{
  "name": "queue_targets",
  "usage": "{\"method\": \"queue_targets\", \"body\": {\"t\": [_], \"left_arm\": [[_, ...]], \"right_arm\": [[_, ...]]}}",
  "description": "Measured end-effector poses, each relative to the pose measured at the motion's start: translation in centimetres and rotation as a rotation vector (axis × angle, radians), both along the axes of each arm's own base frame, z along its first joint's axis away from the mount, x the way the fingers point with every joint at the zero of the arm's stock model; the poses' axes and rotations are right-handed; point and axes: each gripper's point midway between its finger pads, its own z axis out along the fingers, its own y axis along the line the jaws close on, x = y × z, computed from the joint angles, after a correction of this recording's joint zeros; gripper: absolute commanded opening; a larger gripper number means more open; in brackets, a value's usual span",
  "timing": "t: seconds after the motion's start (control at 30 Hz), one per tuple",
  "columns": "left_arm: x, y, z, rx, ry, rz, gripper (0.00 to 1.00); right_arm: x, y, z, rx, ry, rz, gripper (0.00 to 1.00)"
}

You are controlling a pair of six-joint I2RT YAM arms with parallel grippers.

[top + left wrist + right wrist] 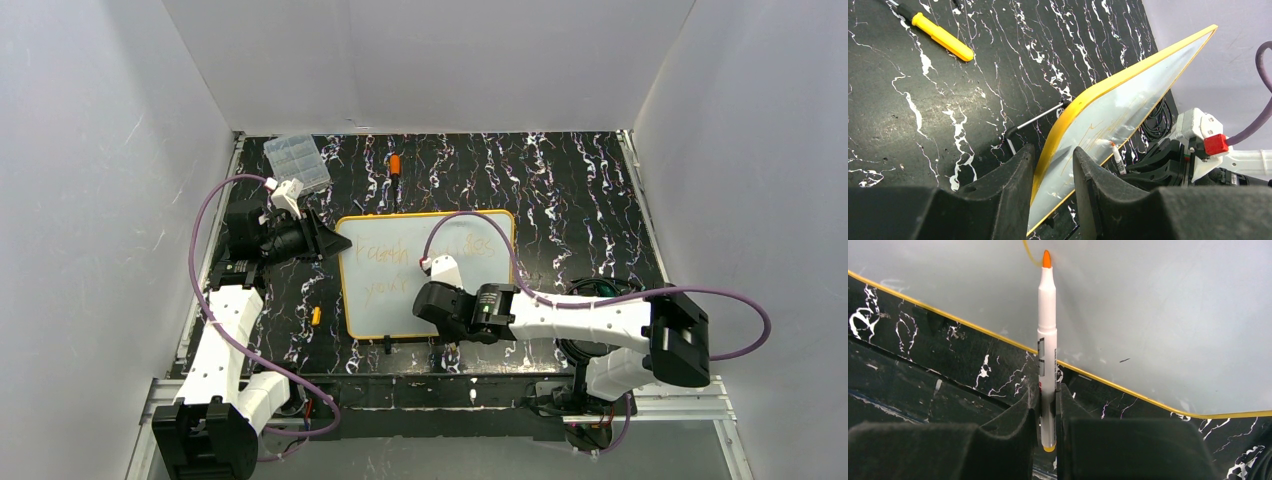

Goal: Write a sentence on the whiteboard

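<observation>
only wrist views show it: right end effector (1048, 392) pinches marker (1046, 315), left end effector (1053, 152) clamps whiteboard (1133, 95).

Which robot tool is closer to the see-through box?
Left. The left tool grips the left edge of the whiteboard, close to the clear box. The right tool holds a marker over the board's near half, farther off.
</observation>
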Motion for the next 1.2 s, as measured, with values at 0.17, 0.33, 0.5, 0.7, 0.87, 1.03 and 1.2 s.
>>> {"method": "queue_targets", "body": {"t": [0.17,0.33,0.5,0.7,0.87,1.03,1.2], "left_arm": [[0.0,0.0,0.0,0.001,0.0,0.002,0.32],[0.0,0.0,0.0,0.002,0.0,0.003,0.32],[0.1,0.0,0.0,0.002,0.0,0.004,0.32],[0.1,0.0,0.0,0.002,0.0,0.004,0.32],[0.1,0.0,0.0,0.002,0.0,0.004,0.32],[0.1,0.1,0.0,0.002,0.0,0.004,0.32],[0.0,0.1,0.0,0.002,0.0,0.004,0.32]], "right_arm": [[0.9,0.0,0.6,0.006,-0.009,-0.013,0.01],[1.6,0.0,0.7,-0.001,-0.015,-0.017,0.01],[1.6,0.0,0.5,-0.006,-0.011,-0.013,0.01],[1.3,0.0,0.3,0.001,0.012,-0.015,0.01],[0.4,-0.6,-0.5,-0.005,0.05,-0.014,0.01],[0.0,-1.1,-0.7,-0.009,0.07,-0.02,0.01],[0.0,-1.4,-0.7,-0.013,0.066,-0.024,0.01]]}}
